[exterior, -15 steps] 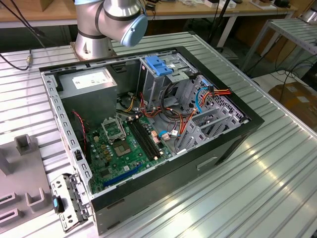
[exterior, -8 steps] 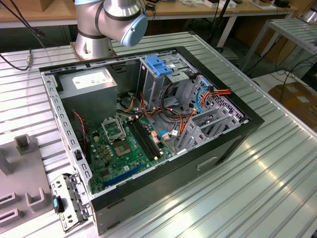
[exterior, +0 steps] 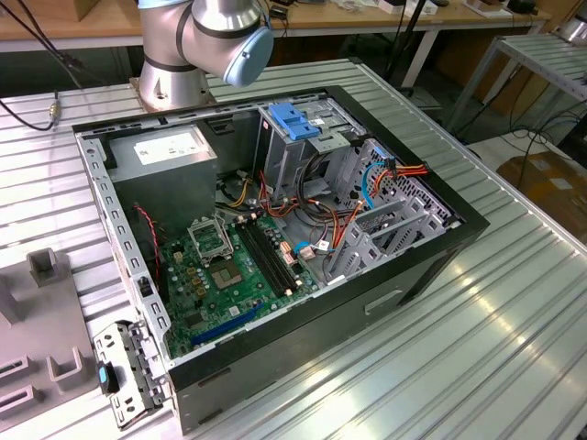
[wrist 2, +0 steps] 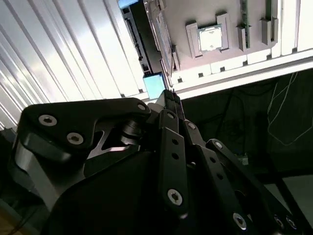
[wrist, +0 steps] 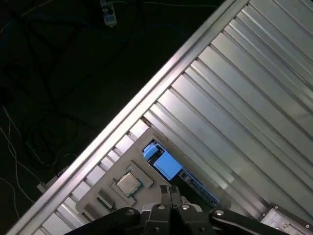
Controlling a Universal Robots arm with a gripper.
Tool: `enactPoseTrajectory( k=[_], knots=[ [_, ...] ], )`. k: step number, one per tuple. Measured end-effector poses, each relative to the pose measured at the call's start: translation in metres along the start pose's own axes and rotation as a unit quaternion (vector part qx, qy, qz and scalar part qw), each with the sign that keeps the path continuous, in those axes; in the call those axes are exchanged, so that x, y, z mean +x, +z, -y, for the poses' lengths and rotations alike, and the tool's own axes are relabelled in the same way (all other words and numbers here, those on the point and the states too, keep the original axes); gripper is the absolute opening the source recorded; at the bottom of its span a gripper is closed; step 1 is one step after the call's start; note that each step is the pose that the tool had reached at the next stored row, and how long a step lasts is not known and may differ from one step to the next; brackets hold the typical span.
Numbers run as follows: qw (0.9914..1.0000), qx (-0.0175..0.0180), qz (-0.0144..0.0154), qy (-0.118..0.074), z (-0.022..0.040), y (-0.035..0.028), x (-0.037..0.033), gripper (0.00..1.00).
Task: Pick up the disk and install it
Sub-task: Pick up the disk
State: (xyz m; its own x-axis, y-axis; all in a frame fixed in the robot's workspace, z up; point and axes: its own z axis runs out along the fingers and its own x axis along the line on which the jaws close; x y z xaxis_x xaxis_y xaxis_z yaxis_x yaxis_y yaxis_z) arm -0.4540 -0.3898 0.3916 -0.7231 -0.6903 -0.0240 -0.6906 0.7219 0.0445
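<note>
Fingers: the gripper has its two fingers closed against each other in both wrist views, with nothing between them.
Gripper position: it hangs above the edge of the worktop, clear of everything below it.
Disk: the disk sits at the edge of the grey fixture plate. Its bright blue carrier faces up and a dark narrow body runs away from it, so it seems to stand on edge. In the second wrist view it shows just past the fingertips.
Neighbour: a processor chip rests in a recess of the same plate, near the disk but apart from it.
Computer case: the case lies open on the ribbed worktop, motherboard exposed.
Drive cage: a blue bracket sits on top of the grey cage inside the case.
Arm: the arm's base stands behind the case.
</note>
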Motion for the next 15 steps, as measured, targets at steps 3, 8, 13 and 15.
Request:
enactPoseTrajectory(
  k=[3, 8, 13, 15],
  knots=[
    [0.99952, -0.0007, -0.0014, -0.031, 0.0000, 0.0001, 0.0000, 0.11],
    [0.99613, -0.0021, -0.0039, -0.088, 0.0000, 0.0003, 0.0000, 0.11],
    [0.98891, -0.0036, -0.0066, -0.148, 0.0000, 0.0005, 0.0000, 0.11],
    [0.98666, -0.0039, -0.0072, -0.163, 0.0000, 0.0006, 0.0000, 0.11]
  ],
)
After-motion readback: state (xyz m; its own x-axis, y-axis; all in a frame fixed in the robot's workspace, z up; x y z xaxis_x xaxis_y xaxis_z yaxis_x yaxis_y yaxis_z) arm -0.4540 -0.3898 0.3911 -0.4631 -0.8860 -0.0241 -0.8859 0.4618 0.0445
